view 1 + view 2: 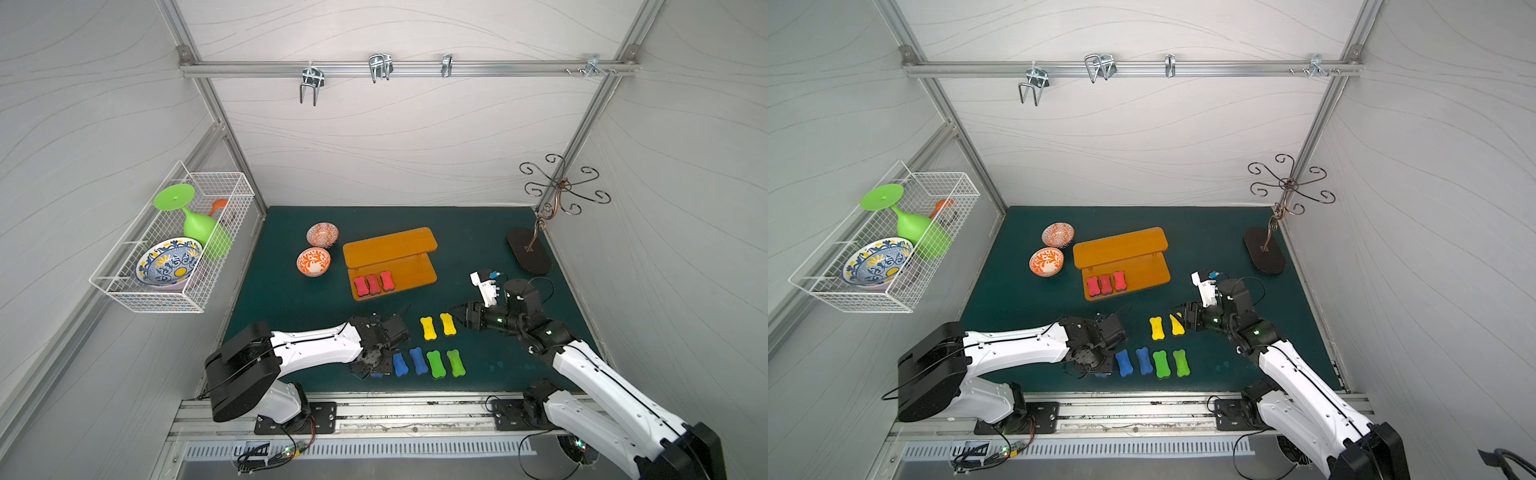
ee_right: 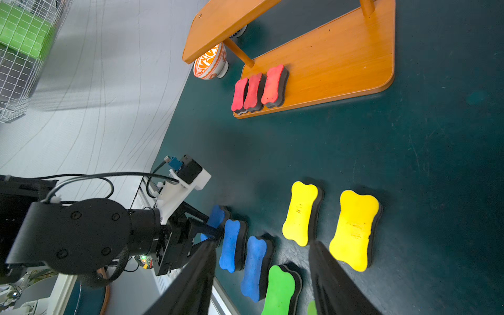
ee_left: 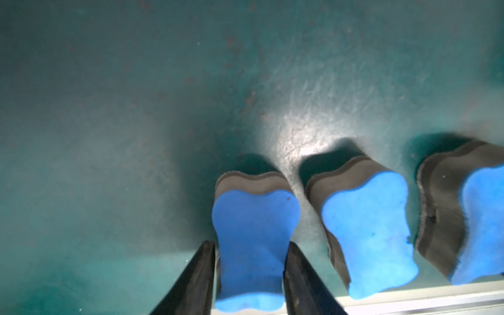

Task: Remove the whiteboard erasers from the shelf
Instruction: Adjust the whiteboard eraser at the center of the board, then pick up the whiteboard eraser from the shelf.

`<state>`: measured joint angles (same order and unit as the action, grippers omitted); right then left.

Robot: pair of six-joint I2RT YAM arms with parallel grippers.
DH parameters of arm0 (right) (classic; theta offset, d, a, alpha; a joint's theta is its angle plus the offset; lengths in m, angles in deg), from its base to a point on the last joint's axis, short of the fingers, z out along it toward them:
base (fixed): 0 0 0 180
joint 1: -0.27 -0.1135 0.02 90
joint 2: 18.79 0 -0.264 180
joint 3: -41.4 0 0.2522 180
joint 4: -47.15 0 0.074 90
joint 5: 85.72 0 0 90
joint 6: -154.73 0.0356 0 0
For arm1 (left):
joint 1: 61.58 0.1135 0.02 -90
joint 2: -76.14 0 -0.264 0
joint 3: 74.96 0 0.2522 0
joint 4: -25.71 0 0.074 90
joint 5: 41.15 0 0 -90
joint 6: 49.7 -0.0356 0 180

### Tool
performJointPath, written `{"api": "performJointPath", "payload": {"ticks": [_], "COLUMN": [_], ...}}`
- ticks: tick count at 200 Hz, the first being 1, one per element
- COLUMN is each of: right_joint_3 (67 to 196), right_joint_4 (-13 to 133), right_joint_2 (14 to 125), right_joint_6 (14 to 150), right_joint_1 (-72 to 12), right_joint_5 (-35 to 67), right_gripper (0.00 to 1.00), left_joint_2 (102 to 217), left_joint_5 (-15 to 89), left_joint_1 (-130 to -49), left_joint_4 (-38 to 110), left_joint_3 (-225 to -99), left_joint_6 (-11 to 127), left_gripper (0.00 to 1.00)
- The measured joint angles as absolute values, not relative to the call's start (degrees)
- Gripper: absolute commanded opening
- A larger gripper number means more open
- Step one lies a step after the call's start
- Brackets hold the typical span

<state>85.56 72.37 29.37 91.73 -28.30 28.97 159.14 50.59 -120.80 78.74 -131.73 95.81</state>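
Left wrist view shows the left claw (image 3: 249,243) low over the dark green surface (image 3: 109,136); its two dark fingers (image 3: 196,275) stand either side of the waist of one blue eraser (image 3: 253,212). That eraser lies flat on the surface, blue face up; whether the fingers press on it or merely flank it cannot be told. Two further blue erasers (image 3: 365,240) lie just beside it in a row, each flat, dark felt underneath.

Both top views show the shelf (image 1: 411,270) standing near the middle of the surface; three red erasers (image 1: 374,284) sit on its lower board, side by side and close together, at the end nearer two patterned bowls (image 1: 313,262). The bowls stand on the surface just beside the shelf, not touching it.

Off the shelf, nearer the robot, the blue row runs on into two green erasers (image 1: 435,364); two yellow erasers (image 1: 428,328) lie as a pair between that row and the shelf. All seven rest on the surface, coloured face up; the blue one at the left claw is largely hidden under that arm in both top views.

Right claw (image 1: 455,311) hovers just beside the yellow pair. Right wrist view shows its fingers (image 2: 332,286) spread wide with nothing held between them.
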Motion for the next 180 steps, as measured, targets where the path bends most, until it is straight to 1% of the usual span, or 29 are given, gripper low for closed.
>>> {"api": "performJointPath", "payload": {"ticks": [16,56,73,91,112,135,162,180], "right_joint_3": [85.6,85.6,85.6,85.6,85.6,86.1,89.3,91.7], "right_joint_4": [72.4,72.4,72.4,72.2,71.1,68.4,64.7,61.4], "right_joint_2": [29.4,29.4,29.5,30.2,32.4,37.8,47.2,52.9], "right_joint_6": [91.7,91.8,91.8,91.9,92.6,94.2,96.5,98.0], "right_joint_1": [-28.2,-27.6,-27.5,-27.5,-27.5,-29.0,-32.4,-33.2], "right_joint_5": [29.0,29.0,29.0,29.3,29.7,28.9,28.0,27.3], "right_gripper": [0.6,0.61,0.62,0.62,0.62,0.62,0.62,0.61], "left_joint_2": [159.3,158.3,155.0,149.7,143.2,139.2,143.1,147.4], "left_joint_5": [50.6,51.4,52.9,52.6,50.3,43.3,35.6,30.8], "left_joint_1": [-120.9,-120.9,-120.7,-118.1,-109.7,-94.6,-79.0,-72.7], "left_joint_4": [78.6,79.5,82.2,84.8,85.4,84.9,85.0,84.2], "left_joint_3": [-131.7,-131.7,-132.0,-133.7,-137.2,-141.8,-148.1,-151.4], "left_joint_6": [95.9,95.8,95.7,94.5,91.4,85.9,78.8,75.1], "left_gripper": [0.51,0.64,0.65,0.65,0.65,0.65,0.65,0.66]}}
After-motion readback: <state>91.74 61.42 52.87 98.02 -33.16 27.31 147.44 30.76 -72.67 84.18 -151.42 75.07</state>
